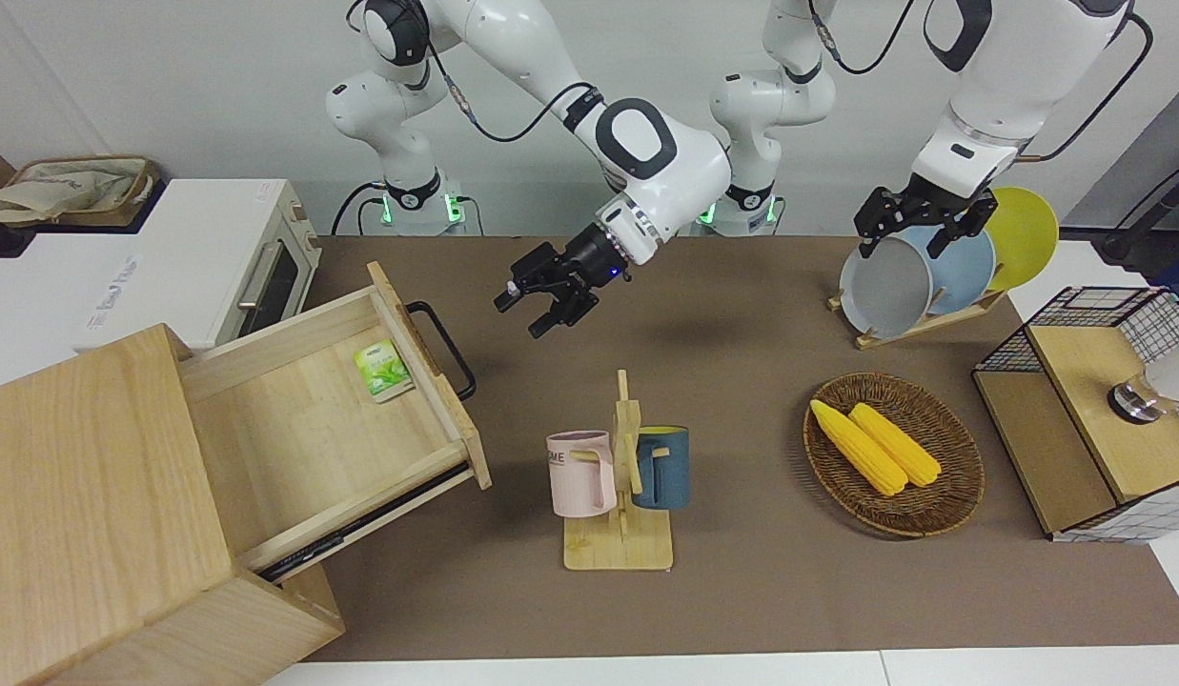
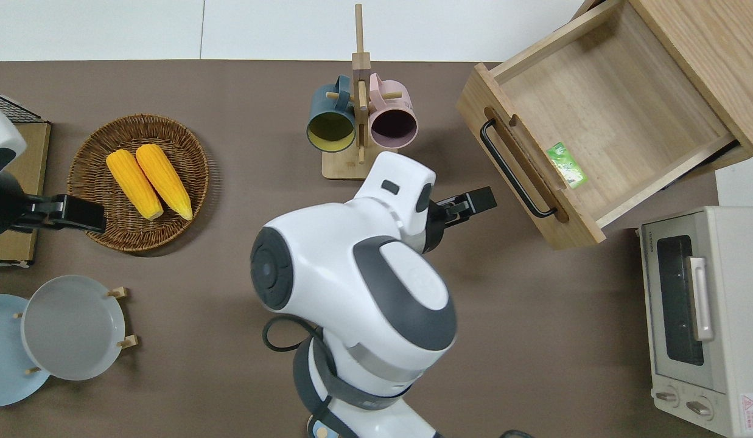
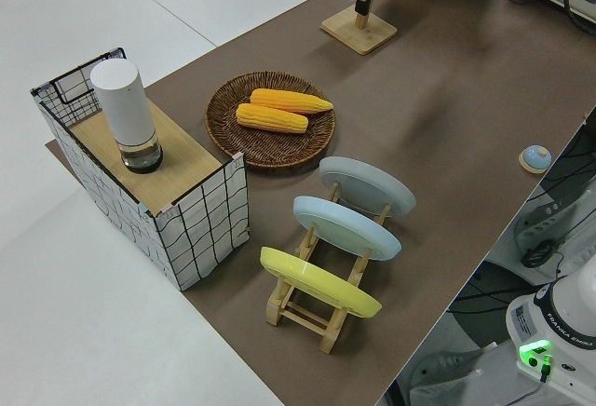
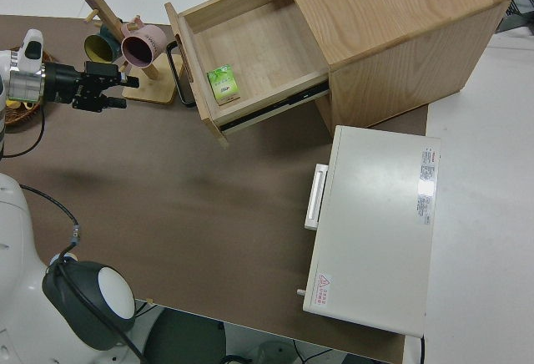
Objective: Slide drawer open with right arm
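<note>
The pink mug (image 1: 580, 473) carries dark capital letters near its rim; only "ME" can be read in the front view. The white base (image 3: 557, 331) of an arm in the left side view reads "FRANKA EMIKA" along its curved edge. The toaster oven (image 1: 184, 257) has grey lettering on its top, too blurred to read, and a red triangular warning sticker (image 2: 747, 404) at its corner beside the knobs. The green packet (image 1: 383, 369) shows print, not legible.

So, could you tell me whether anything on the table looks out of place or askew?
Nothing stands out. The drawer is pulled open with a small green packet inside, and the right hand is clear of its handle.
</note>
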